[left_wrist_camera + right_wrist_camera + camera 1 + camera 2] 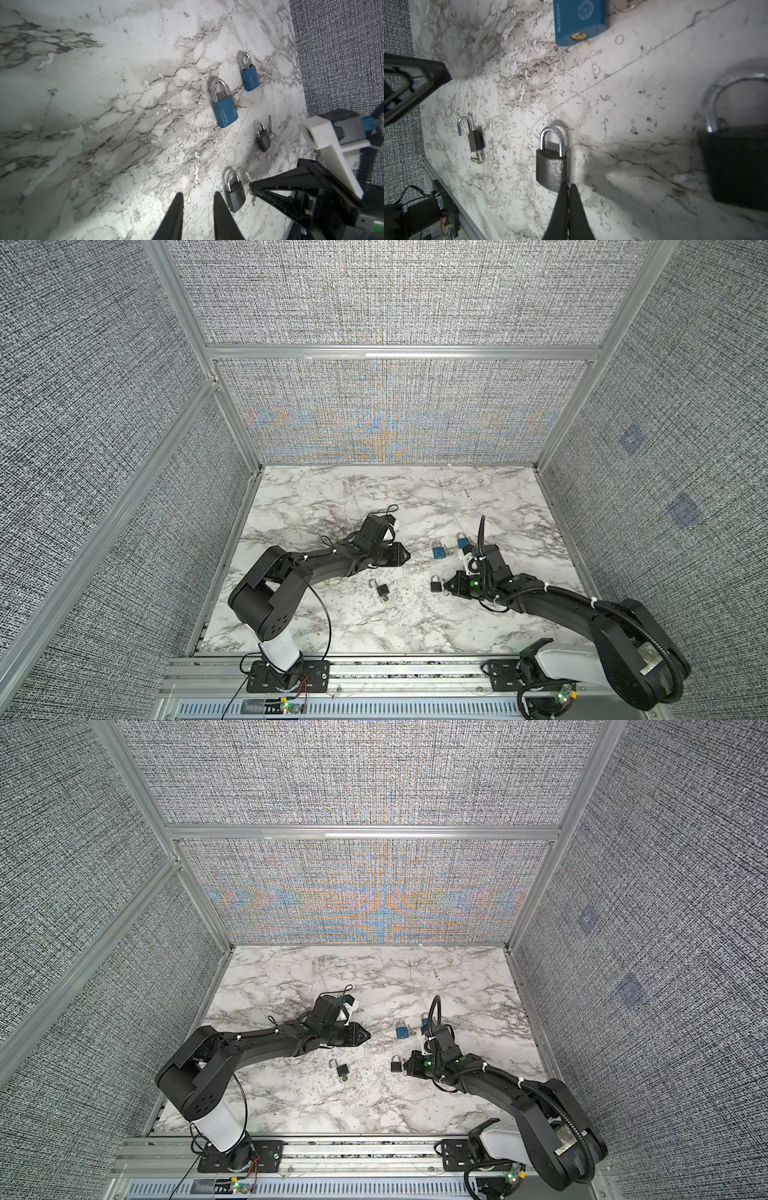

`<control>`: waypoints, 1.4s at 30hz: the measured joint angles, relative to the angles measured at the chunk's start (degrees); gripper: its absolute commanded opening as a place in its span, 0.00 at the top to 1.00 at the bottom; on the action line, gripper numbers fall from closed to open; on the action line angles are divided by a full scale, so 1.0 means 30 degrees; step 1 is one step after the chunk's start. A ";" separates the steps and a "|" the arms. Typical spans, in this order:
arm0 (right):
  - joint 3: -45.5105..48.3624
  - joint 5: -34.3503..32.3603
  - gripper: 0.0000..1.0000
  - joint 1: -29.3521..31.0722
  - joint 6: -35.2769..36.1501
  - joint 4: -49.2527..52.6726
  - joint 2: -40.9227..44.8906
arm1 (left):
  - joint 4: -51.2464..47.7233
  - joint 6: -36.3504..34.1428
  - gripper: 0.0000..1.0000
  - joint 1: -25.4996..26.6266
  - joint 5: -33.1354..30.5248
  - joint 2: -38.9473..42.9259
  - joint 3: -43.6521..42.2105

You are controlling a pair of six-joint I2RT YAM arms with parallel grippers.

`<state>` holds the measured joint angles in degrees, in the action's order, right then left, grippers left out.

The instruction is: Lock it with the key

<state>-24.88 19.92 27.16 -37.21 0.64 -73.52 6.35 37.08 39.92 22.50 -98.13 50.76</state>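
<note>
A dark grey padlock (pixel 551 168) with its shackle closed lies on the marble table (pixel 374 497). My right gripper (pixel 568 186) is shut at that lock's bottom corner. In the left wrist view a thin silver key (pixel 248 177) sticks out on both sides of its tip, pinched there. A small padlock (pixel 475 141) lies to the left with its shackle swung open and a key (pixel 477 159) at its base. My left gripper (pixel 198 195) hovers over bare marble, open, with nothing between its fingers.
Two blue padlocks (pixel 438 551) (pixel 461 540) lie behind the right gripper. Another dark padlock (pixel 737 164) lies under the right wrist, with a key (pixel 270 124) beside it. Fabric walls and aluminium rails surround the table.
</note>
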 measured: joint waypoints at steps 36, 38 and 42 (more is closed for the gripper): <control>-0.8459 -0.6732 0.59 0.8400 0.2470 0.3898 -0.4452 | -0.2149 0.0874 0.72 -0.5085 -0.1341 0.7351 -0.4554; -0.9770 -0.6987 0.57 0.9180 0.2747 0.4401 -0.5814 | -0.2193 0.1035 0.72 -0.5530 -0.1377 0.8102 -0.5136; -1.2262 -0.7541 0.56 1.0477 0.3184 0.4954 -0.8262 | -0.2535 0.1260 0.72 -0.6178 -0.1472 0.9530 -0.6331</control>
<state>-61.67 -2.70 58.59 -27.66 15.51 -98.30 -1.26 40.86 21.39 18.09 -69.54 31.77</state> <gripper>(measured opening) 0.436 0.283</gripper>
